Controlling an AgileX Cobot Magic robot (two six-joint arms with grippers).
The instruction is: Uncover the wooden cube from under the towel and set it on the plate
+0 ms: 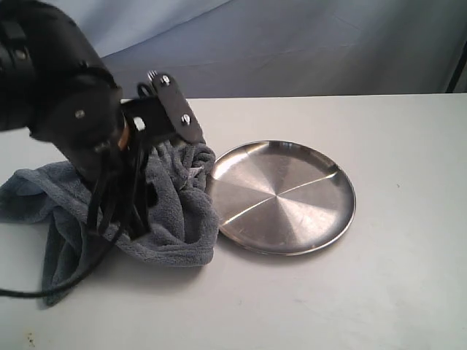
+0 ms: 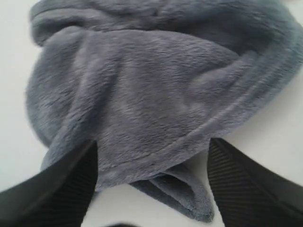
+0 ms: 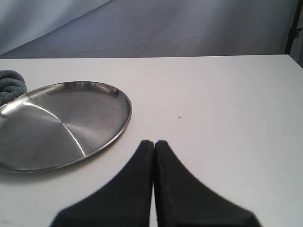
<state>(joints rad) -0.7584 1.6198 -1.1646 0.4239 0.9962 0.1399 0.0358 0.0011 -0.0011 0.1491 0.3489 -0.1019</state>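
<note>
The dark grey-blue towel (image 1: 179, 219) lies bunched on the white table, its right edge touching the steel plate (image 1: 281, 197). No wooden cube shows in any view; it is hidden. My left gripper (image 1: 120, 208) hangs over the towel's middle. In the left wrist view this gripper (image 2: 152, 143) is open, and its two black fingers straddle a hemmed fold of the towel (image 2: 156, 94) without pinching it. My right gripper (image 3: 154, 142) is shut with nothing in it, held back at the near side, out of the exterior view. A bit of the towel (image 3: 9, 82) shows past the plate.
The white table (image 1: 394, 277) stretches to the right of and in front of the plate. A grey-blue backdrop (image 1: 306, 44) closes off the far side. Black cables (image 1: 44, 292) trail from the left arm across the towel's near edge.
</note>
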